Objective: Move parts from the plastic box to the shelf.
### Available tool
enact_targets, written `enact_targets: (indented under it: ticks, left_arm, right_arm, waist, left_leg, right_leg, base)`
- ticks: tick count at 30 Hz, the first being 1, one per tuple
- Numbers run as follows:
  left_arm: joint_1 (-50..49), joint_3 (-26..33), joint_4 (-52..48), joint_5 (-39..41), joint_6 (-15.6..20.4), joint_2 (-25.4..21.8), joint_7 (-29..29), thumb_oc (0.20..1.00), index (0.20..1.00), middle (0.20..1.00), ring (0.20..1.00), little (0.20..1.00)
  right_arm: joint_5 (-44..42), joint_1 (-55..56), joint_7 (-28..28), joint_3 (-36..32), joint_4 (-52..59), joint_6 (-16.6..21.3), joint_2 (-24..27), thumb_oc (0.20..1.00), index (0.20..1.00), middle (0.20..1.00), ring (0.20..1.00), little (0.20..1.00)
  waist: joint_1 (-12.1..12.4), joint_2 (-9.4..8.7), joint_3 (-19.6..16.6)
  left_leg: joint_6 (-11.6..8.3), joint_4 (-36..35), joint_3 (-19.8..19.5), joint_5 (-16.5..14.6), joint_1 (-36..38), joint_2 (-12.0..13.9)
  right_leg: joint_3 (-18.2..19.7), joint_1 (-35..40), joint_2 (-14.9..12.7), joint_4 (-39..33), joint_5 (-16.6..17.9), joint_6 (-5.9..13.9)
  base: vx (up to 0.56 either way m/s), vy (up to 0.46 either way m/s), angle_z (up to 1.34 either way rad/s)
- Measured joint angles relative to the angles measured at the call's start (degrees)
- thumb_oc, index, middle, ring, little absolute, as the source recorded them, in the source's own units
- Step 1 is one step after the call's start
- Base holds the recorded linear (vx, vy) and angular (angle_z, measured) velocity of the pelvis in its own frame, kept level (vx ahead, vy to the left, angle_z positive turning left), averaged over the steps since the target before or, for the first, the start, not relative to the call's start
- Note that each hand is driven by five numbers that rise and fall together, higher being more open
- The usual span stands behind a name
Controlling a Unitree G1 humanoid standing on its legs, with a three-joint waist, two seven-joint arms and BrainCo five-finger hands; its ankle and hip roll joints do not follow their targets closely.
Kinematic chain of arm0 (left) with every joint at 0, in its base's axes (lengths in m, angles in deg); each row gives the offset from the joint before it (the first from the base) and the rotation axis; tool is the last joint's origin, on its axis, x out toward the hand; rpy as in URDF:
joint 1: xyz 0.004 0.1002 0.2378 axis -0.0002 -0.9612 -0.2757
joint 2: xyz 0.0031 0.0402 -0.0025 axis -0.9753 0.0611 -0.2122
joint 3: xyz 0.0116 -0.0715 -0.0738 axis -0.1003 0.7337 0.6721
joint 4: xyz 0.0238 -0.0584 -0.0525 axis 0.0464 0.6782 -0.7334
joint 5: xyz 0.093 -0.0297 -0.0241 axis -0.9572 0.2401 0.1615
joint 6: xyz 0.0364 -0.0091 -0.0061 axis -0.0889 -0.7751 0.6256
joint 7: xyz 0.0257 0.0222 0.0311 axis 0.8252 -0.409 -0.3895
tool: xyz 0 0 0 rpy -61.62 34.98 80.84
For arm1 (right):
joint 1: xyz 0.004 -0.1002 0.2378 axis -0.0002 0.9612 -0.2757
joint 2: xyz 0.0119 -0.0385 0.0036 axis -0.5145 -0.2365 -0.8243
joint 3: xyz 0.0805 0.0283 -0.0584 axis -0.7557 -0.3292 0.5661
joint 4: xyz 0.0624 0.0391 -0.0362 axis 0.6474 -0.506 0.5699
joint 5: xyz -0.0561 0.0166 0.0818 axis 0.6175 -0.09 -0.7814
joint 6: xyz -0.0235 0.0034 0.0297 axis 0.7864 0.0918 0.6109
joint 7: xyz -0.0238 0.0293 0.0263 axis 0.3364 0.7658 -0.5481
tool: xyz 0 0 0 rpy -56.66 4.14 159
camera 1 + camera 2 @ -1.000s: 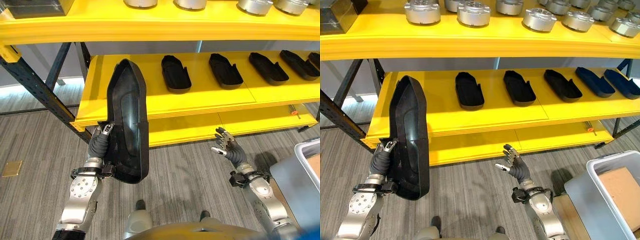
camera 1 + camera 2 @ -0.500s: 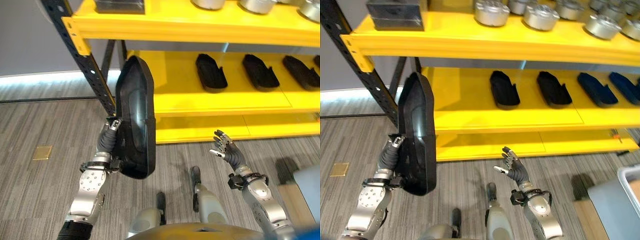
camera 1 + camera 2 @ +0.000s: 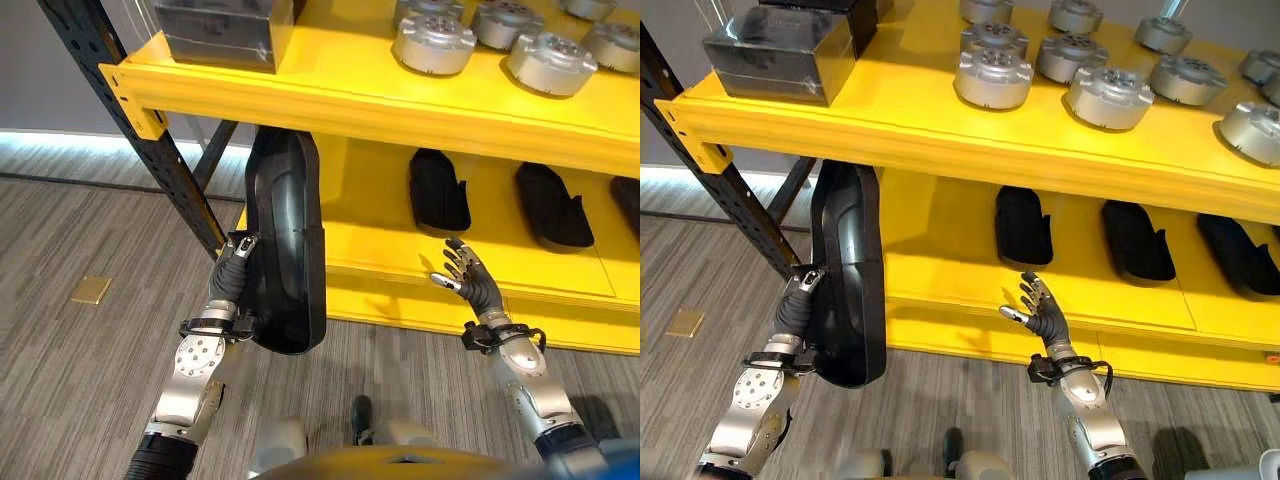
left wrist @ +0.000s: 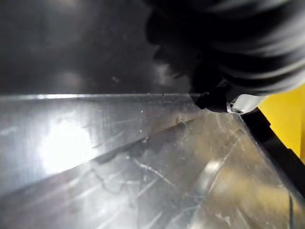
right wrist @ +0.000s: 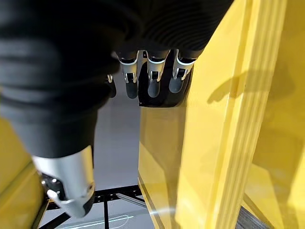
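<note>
Round silver metal discs (image 3: 992,77) stand in rows on an upper yellow board beside a dark rectangular block (image 3: 780,52), above a grey wood-patterned floor (image 3: 70,350) bearing a small brass plate (image 3: 91,290).

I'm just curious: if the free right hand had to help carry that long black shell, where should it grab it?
Probably the long right rim of the black shell, reached from the robot's right: the shell lies roughly level, and the left hand holds its left edge near the middle. The right hand is open.

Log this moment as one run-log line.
left hand: gripping long black part, roughly level, at shelf's left end | right hand: open, empty | placement: not yet done
</note>
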Motion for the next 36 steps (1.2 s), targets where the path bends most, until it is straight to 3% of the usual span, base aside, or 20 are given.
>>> enact_targets:
  ticks: [1,3,4,5,6,7,8,9,10,11,13,15,20,26,30,36]
  left_arm:
    - [0.9,0.09,0.96,0.79,0.1,-0.38,0.01,0.2,0.2,0.2,0.2,0.2]
    - [3.2,0.23,2.47,0.89,0.07,-0.09,-0.34,0.2,0.2,0.2,0.2,0.2]
    - [3.67,0.23,3.41,0.82,0.06,0.99,-0.47,0.2,0.2,0.2,0.2,0.2]
    - [3.59,-0.04,3.46,0.8,0.05,1.45,-0.41,0.2,0.2,0.2,0.2,0.2]
    - [3.83,-0.06,3.42,0.81,0.07,1.7,-0.31,0.2,0.2,0.2,0.2,0.2]
    - [4.09,-0.12,3.34,0.79,0.09,1.7,-0.28,0.2,0.2,0.2,0.2,0.2]
    - [4.76,-0.37,3.26,0.8,0.11,1.76,-0.19,0.2,0.2,0.2,0.2,0.2]
    - [5.12,-0.34,3.23,0.8,0.12,1.1,-0.14,0.2,0.2,0.2,0.2,0.2]
    - [5.73,-0.44,2.95,0.72,0.2,0.68,-0.21,0.2,0.2,0.2,0.2,0.2]
    - [5.42,-0.29,2.83,0.79,0.59,0.29,-0.35,0.2,0.2,0.2,0.2,0.2]
    - [5.34,-0.53,2.37,0.25,0.67,-2.12,-0.15,0.2,0.2,0.2,0.2,0.2]
    - [5.91,-2.21,1.86,-0.82,0.68,-4.0,-0.22,0.2,0.2,0.2,0.2,0.2]
    - [10.23,-3.08,1.48,-1.52,0.67,-3.19,-2.83,0.2,0.2,0.2,0.2,0.2]
    - [15.61,-7.92,4.01,-2.4,-0.06,-0.81,-5.48,0.2,0.2,0.2,0.2,0.2]
    - [23.04,-11.49,6.54,-2.38,-0.13,-0.26,-8.0,0.2,0.2,0.2,0.2,0.2]
    - [28.44,-14.08,7.1,-1.8,0.69,1.94,-9.1,0.2,0.2,0.2,0.2,0.2]
  right_arm:
    - [0.03,0.92,0.68,-0.97,-0.21,0.11,-1.46,1.0,1.0,1.0,1.0,1.0]
    - [0.05,0.29,1.33,-2.05,-1.25,0.17,-2.32,1.0,1.0,1.0,1.0,1.0]
    - [0.14,-0.91,2.0,-2.33,-2.11,0.17,-1.73,1.0,1.0,1.0,1.0,1.0]
    - [0.13,-0.99,2.42,-2.6,-2.08,0.25,-0.68,1.0,1.0,1.0,1.0,1.0]
    - [0.13,-0.78,2.8,-2.48,-2.2,0.26,-0.27,1.0,1.0,1.0,1.0,1.0]
    - [0.13,-0.76,2.88,-2.48,-2.19,0.26,-0.21,1.0,1.0,1.0,1.0,1.0]
    - [0.13,-0.53,2.94,-2.68,-2.14,0.25,-0.07,1.0,1.0,1.0,1.0,1.0]
    - [0.12,-0.41,3.0,-2.88,-2.05,0.23,-0.87,1.0,1.0,1.0,1.0,1.0]
    - [0.14,1.15,2.93,-2.88,-1.09,0.32,-1.61,1.0,1.0,1.0,1.0,1.0]
    - [0.15,2.32,2.91,-2.15,-1.31,0.27,-2.76,1.0,1.0,1.0,1.0,1.0]
    - [0.14,2.11,2.97,-1.07,-1.31,0.21,-5.16,1.0,1.0,1.0,1.0,1.0]
    - [0.17,0.69,2.81,0.76,-0.97,0.13,-5.53,1.0,1.0,1.0,1.0,1.0]
    - [0.87,-1.95,2.69,2.3,0.09,0.02,-5.5,1.0,1.0,1.0,1.0,1.0]
    - [1.12,-1.07,2.95,2.41,1.03,-0.12,-4.74,1.0,1.0,1.0,1.0,1.0]
    - [1.11,-0.89,3.25,2.96,0.99,-0.11,-4.42,1.0,1.0,1.0,1.0,1.0]
    - [1.1,-1.52,3.89,3.92,0.97,-0.01,-3.99,1.0,1.0,1.0,1.0,1.0]
  waist:
    - [-0.54,-0.42,0.37]
    - [-0.63,-0.6,1.91]
    - [-0.44,0.66,2.98]
    - [-0.46,2.41,3.21]
    - [-0.88,4.54,2.26]
    - [-1.53,5.19,1.96]
    - [-2.53,6.36,1.48]
    - [-3.07,6.16,1.36]
    - [-2.96,4.61,1.1]
    - [-2.87,3.26,0.27]
    - [-1.58,1.55,-0.79]
    - [-1.35,1.35,-0.92]
    - [-1.31,0.51,-1.47]
    - [-4.16,0.21,-1.63]
    - [-5.24,0.19,-1.72]
    - [-6.79,1.21,2.07]
  left_leg:
    - [1.19,-14.29,4.18,-0.87,-1.01,8.01]
    - [-1.18,-26.78,4.02,1.58,-0.57,14.72]
    - [-2.67,-34.51,2.71,2.71,1.46,19.28]
    - [-3.19,-35.02,1.92,3.53,3.75,19.77]
    - [-3.0,-32.36,1.71,3.66,6.85,17.49]
    - [-2.79,-32.01,1.85,3.68,8.1,16.06]
    - [-2.31,-32.81,4.89,3.72,10.31,14.34]
    - [-3.3,-36.04,8.31,4.23,13.15,13.21]
    - [-2.12,-37.86,10.23,5.61,14.46,10.31]
    - [-0.72,-38.34,10.7,5.18,14.94,7.47]
    - [1.06,-38.28,11.42,4.37,14.93,4.44]
    - [1.82,-38.23,11.61,4.1,14.98,3.41]
    - [2.04,-38.95,12.53,3.95,15.69,3.15]
    - [1.27,-38.86,14.35,4.06,15.35,4.17]
    - [0.72,-36.82,15.0,4.33,10.87,5.66]
    - [0.27,-35.42,15.31,4.61,7.96,6.68]
  right_leg:
    - [-2.62,-0.54,-0.34,-2.04,-0.03,2.62]
    - [-2.19,-1.84,0.09,-0.79,0.46,2.03]
    - [-0.76,-2.32,0.15,0.24,0.57,2.13]
    - [0.61,-2.2,-0.08,0.48,0.49,2.77]
    - [1.84,-1.8,-0.97,-0.07,0.87,3.98]
    - [1.83,-1.67,-1.51,-0.16,1.02,4.58]
    - [2.12,-1.19,-2.17,-0.38,1.41,6.24]
    - [2.55,-0.71,-3.88,-0.69,2.06,7.47]
    - [2.64,-0.16,-7.15,-0.86,2.54,9.0]
    - [1.67,0.18,-9.86,-1.26,3.03,9.28]
    - [1.66,0.24,-12.58,-2.03,4.29,10.82]
    - [1.63,0.27,-13.7,-2.18,5.29,11.56]
    - [1.66,1.24,-13.65,-4.74,6.19,12.49]
    - [2.37,0.25,-12.69,-6.15,5.82,12.92]
    - [3.31,-3.87,-11.51,-5.78,6.81,12.29]
    - [3.65,-6.45,-10.51,-5.71,7.57,11.66]
  base:
    - [0.24,0.287,0.48]
    - [0.13,0.238,0.12]
    - [0.15,0.236,-0.53]
    - [0.2,0.333,-0.94]
    - [0.26,0.429,-0.74]
    - [0.2,0.344,-0.44]
    - [0.21,0.358,-0.05]
    - [0.13,0.265,0.02]
    - [0.15,0.321,0.08]
    - [0.06,0.192,0.07]
    - [0.05,0.171,0.01]
    - [0.04,0.106,0.03]
    - [0.03,0.043,-0.12]
    - [-0.03,-0.017,-0.17]
    - [-0.09,-0.032,-0.13]
    - [-0.09,-0.033,-0.05]
